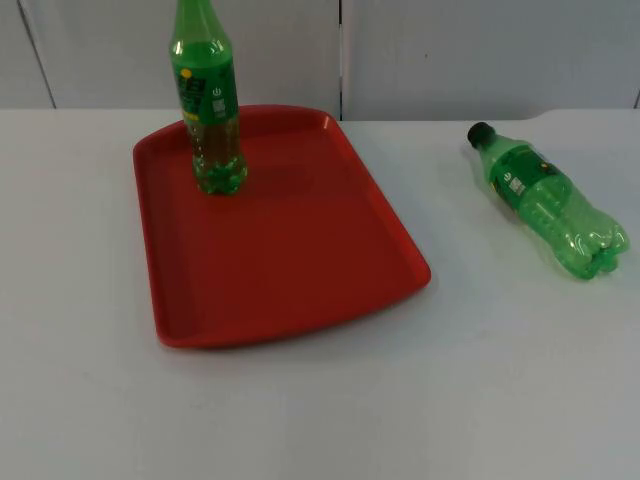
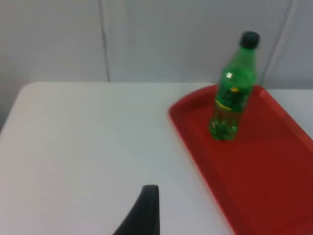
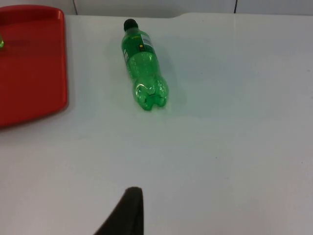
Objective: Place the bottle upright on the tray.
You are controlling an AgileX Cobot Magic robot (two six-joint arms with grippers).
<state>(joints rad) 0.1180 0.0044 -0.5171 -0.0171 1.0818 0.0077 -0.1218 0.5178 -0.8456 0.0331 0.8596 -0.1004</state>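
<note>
Tray: the red tray (image 1: 290, 250) lay on the white table (image 1: 320, 410), toward the left arm's side.
Standing bottle: a green bottle (image 1: 208, 110) stood upright on the tray's far part, near the grey wall (image 1: 450, 50).
Lying bottle: a second green bottle (image 1: 548, 200) lay on its side on the table, well apart from the tray, black cap toward the wall.
Left gripper: one black fingertip (image 2: 144, 213) showed above bare table; it was empty, but I could not tell whether it was open or closed.
Right gripper: one fingertip (image 3: 124, 213) showed, short of the lying bottle; it was empty, open or closed likewise unclear.
</note>
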